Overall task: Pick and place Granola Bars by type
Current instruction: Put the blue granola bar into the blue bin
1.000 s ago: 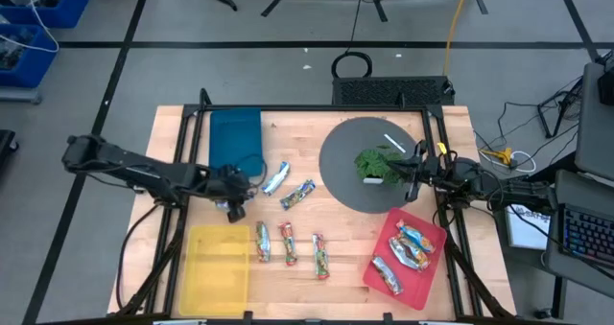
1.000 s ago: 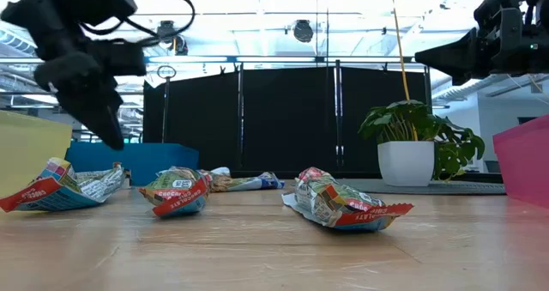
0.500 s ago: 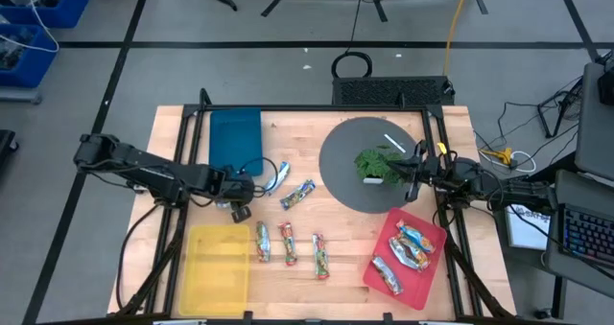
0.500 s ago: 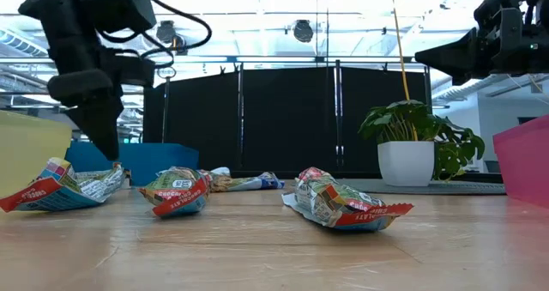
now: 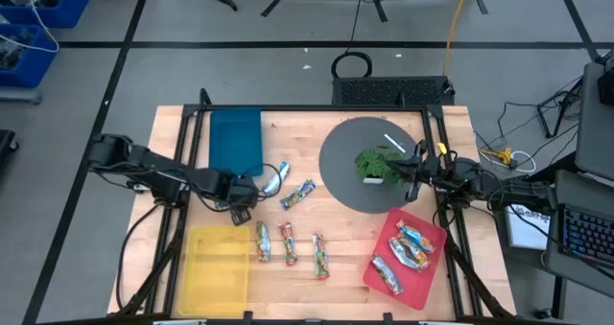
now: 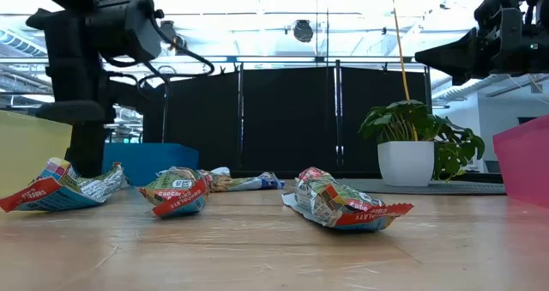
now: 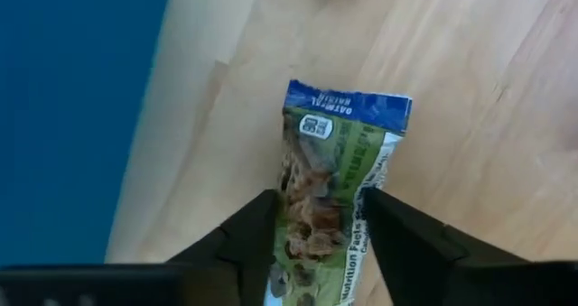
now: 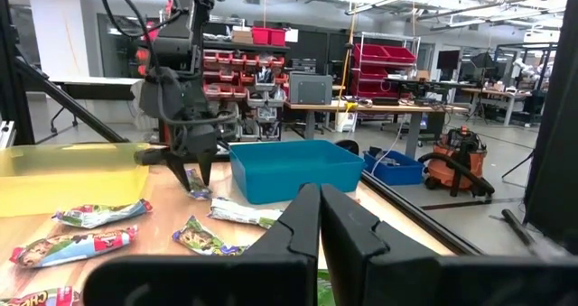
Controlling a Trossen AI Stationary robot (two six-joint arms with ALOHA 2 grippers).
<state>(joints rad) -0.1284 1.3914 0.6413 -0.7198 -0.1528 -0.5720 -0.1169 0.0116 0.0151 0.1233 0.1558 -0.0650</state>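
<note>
The left gripper [image 7: 316, 217] is down at the tabletop [image 5: 345, 267], fingers spread and straddling a blue-ended granola bar [image 7: 336, 180] that lies flat on the wood; nothing is pinched yet. The blue tray [image 5: 235, 138] sits just beside the gripper on one flank, and a second silver-blue bar [image 5: 298, 194] lies a little beyond the first, on the side away from the arm.

From here I'd judge the step is the grasp itself. To do it well, the fingers should drop until the tips are against the wood either side of the wrapper, then close across the bar's narrow width, not its length. The foil looks slippery and crinkled, so a pinch on the body of the bar, not on the flat sealed end, should hold better. Lift straight up before swinging toward the blue tray, so that the neighbouring bar isn't dragged along.

Three red-green bars [image 5: 289, 243] lie in a row nearer the tabletop's front edge from the gripper, beside the yellow tray [image 5: 219, 267]. Far across, the red tray [image 5: 382, 267] already holds three bars.

The right gripper [image 8: 318, 217] waits with fingers pressed together, holding nothing, over by the dark round mat [image 5: 341, 167] and the green plant [image 5: 378, 162].
</note>
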